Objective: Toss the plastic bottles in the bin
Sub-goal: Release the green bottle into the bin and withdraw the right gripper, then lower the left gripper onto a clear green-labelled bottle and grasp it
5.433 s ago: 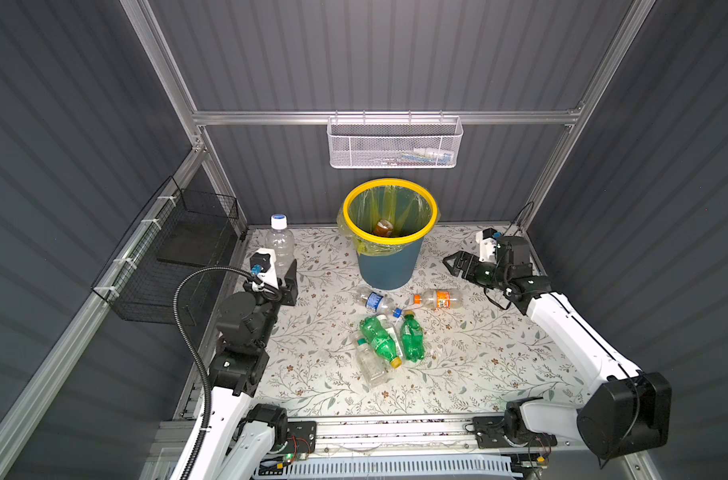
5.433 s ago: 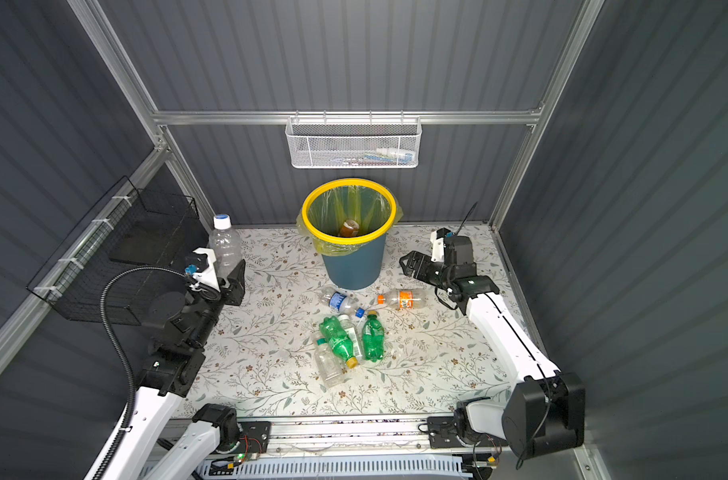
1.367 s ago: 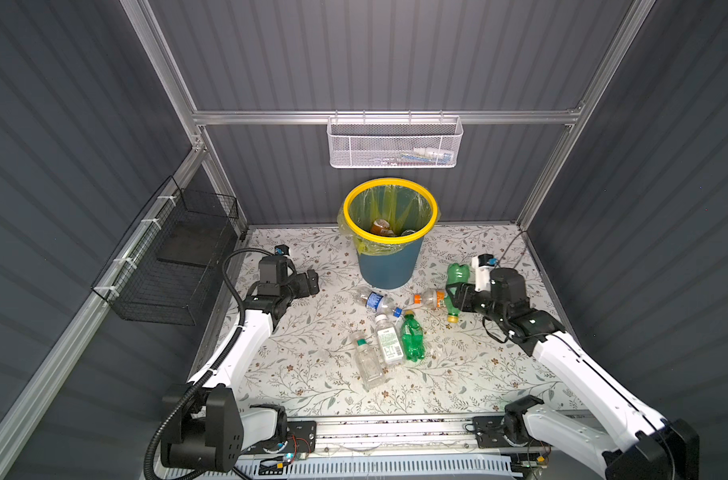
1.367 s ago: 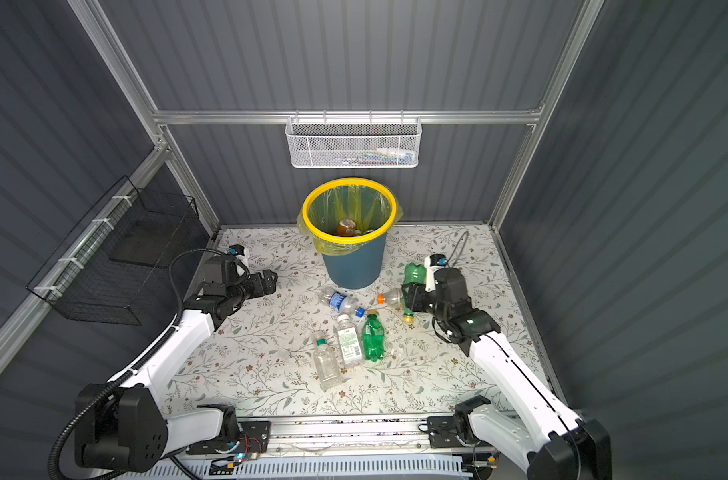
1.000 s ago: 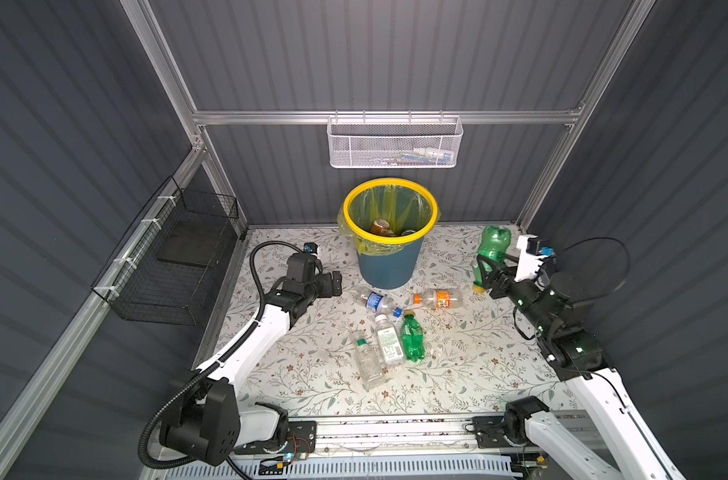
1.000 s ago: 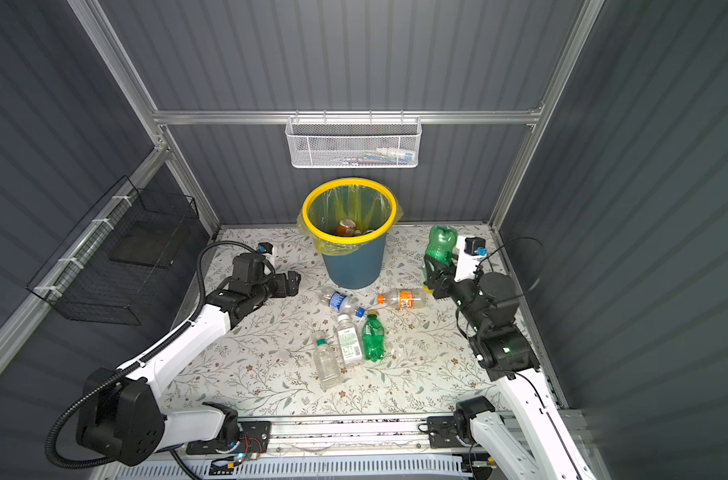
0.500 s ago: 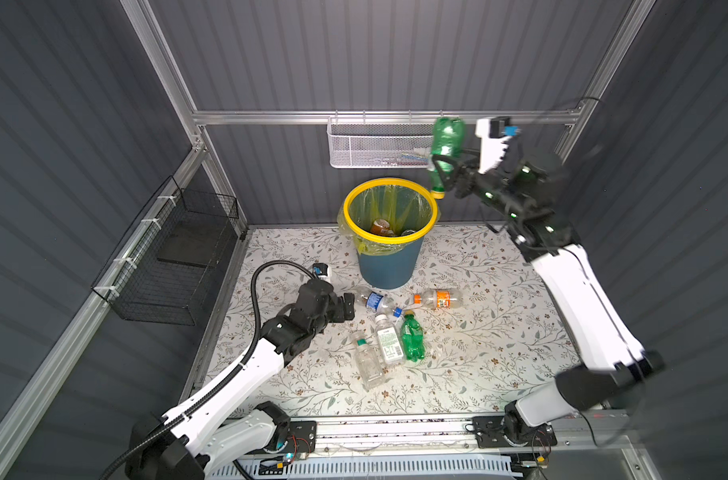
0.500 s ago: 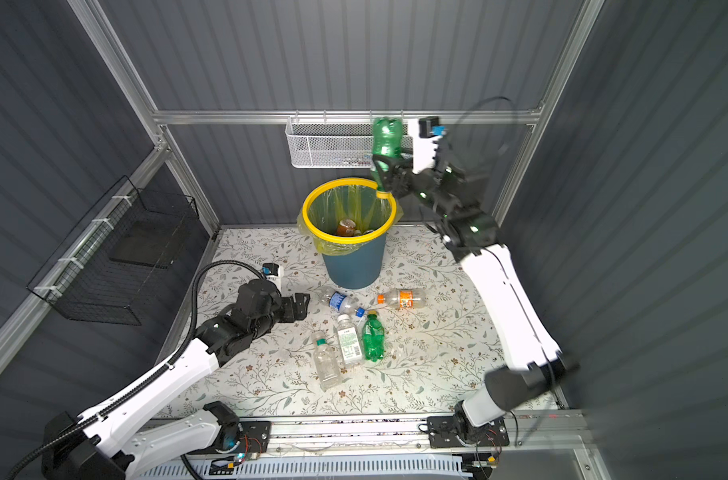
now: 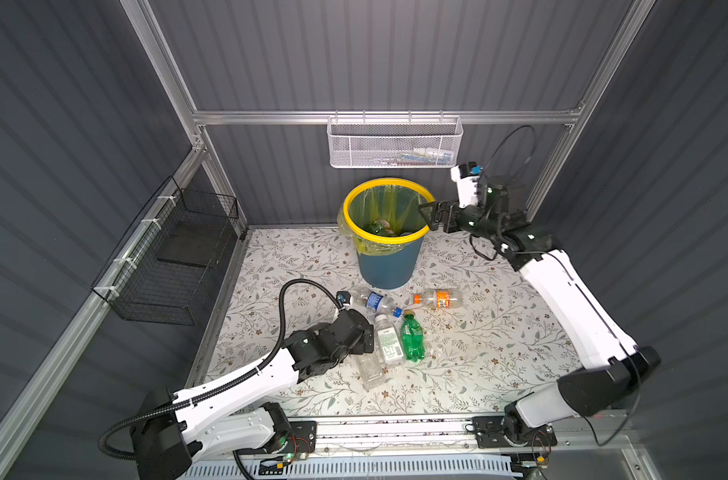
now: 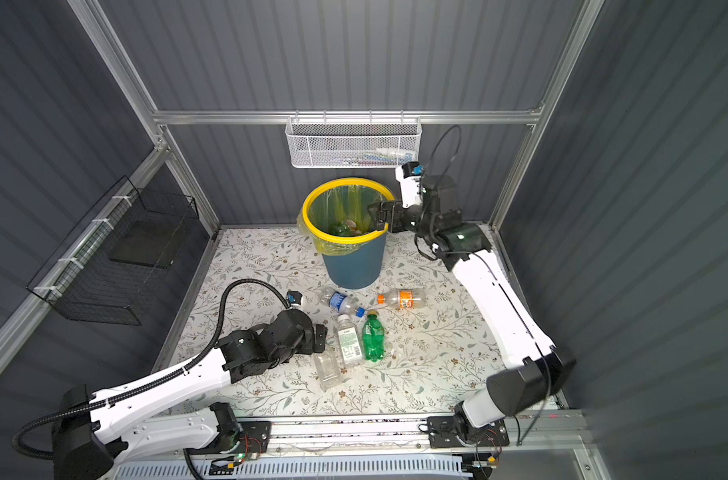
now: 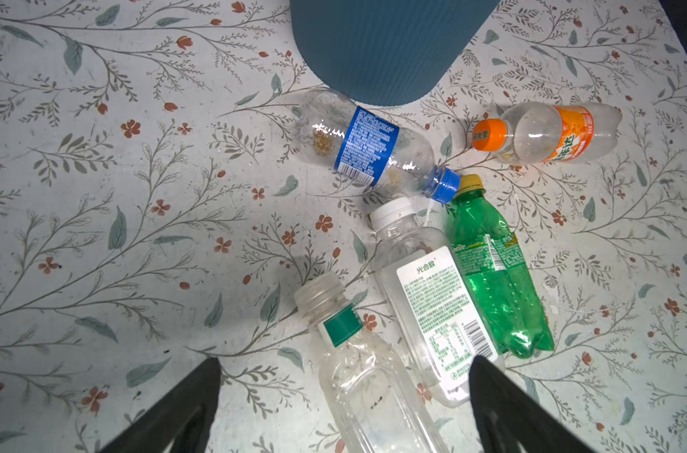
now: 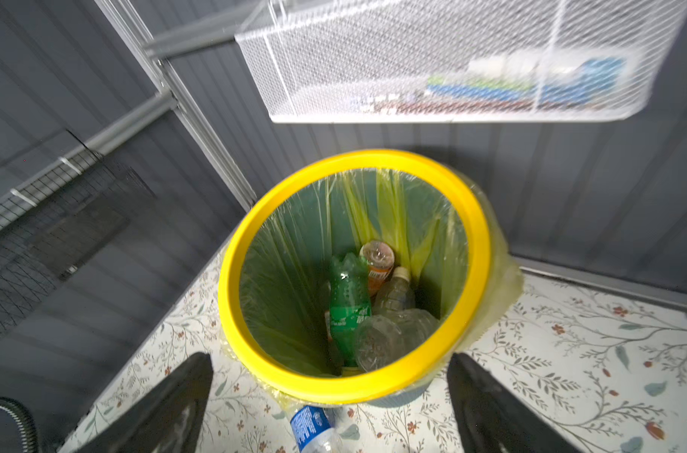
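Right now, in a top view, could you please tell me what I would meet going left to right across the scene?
black wire basket → frontmost clear bottle → green bottle on the table → orange-label bottle

Green bottle point(image 12: 347, 310) now inside bin point(image 12: 229, 282).

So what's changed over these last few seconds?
The right gripper lifted a green bottle off the table, swung up to the bin and let go; it lies inside. The left gripper, open, came from the left rear to the clear bottle. The tall bottle beside it earlier is gone. Bin, orange bottle and blue-capped bottle unmoved.
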Tool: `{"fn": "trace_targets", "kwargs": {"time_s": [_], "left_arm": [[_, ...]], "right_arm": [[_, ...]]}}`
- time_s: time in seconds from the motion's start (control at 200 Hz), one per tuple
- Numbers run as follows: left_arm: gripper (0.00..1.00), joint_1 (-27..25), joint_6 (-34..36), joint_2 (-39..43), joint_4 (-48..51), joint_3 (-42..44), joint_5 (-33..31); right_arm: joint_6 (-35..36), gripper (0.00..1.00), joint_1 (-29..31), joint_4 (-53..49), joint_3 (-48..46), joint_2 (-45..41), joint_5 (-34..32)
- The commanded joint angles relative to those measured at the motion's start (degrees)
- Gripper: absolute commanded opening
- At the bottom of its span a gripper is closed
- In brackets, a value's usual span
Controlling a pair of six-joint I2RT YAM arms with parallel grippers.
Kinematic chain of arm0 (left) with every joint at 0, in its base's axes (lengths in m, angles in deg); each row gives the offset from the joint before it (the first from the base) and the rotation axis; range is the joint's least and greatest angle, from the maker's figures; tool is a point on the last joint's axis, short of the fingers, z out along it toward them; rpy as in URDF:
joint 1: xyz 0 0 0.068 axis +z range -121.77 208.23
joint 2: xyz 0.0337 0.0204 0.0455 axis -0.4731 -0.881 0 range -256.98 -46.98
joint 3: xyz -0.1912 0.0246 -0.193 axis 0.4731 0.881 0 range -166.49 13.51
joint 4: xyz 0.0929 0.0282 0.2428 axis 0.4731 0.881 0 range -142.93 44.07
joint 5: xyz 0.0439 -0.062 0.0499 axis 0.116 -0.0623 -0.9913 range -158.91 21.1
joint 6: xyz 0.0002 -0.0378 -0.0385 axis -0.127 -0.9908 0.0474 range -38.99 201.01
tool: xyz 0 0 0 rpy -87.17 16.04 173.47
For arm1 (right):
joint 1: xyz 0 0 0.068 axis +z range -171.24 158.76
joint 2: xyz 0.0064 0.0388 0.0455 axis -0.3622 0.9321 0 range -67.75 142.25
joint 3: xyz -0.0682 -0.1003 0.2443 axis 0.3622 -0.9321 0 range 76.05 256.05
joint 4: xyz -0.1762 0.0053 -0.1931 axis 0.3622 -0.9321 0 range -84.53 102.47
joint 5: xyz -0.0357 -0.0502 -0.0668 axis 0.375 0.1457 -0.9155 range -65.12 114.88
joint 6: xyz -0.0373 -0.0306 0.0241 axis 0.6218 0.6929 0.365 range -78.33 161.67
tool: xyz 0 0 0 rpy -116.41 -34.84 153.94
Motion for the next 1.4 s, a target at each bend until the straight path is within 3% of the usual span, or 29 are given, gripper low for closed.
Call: {"fn": "trace_targets", "kwargs": {"time_s": [0.0,0.32,0.54,0.916,1.181,1.396], "left_arm": [[0.99,-0.78,-4.43,0.45,2.44,0.07,0.65],[0.95,-8.36,-13.86,-6.6,4.39,0.73,-1.11],[0.95,-8.59,-16.46,-11.08,2.65,1.51,3.21],[0.91,-8.25,-14.32,-19.85,1.6,0.75,6.96],[0.74,-4.23,-13.17,-19.66,-0.16,5.01,8.74],[0.62,-0.04,-8.18,-18.54,1.72,4.34,8.14]], "right_arm": [[-2.62,0.94,-1.54,2.02,-5.79,-2.19,-1.77],[-5.75,0.92,-5.07,4.47,-17.89,-8.45,-2.17],[-7.27,0.91,-6.18,5.31,-22.86,-10.18,-2.16],[-8.78,0.89,-6.71,6.4,-24.69,-10.24,-2.11],[-9.84,0.88,-6.8,7.11,-26.62,-10.53,-2.64],[-10.01,0.87,-6.89,6.66,-26.89,-10.21,-3.1]]}}
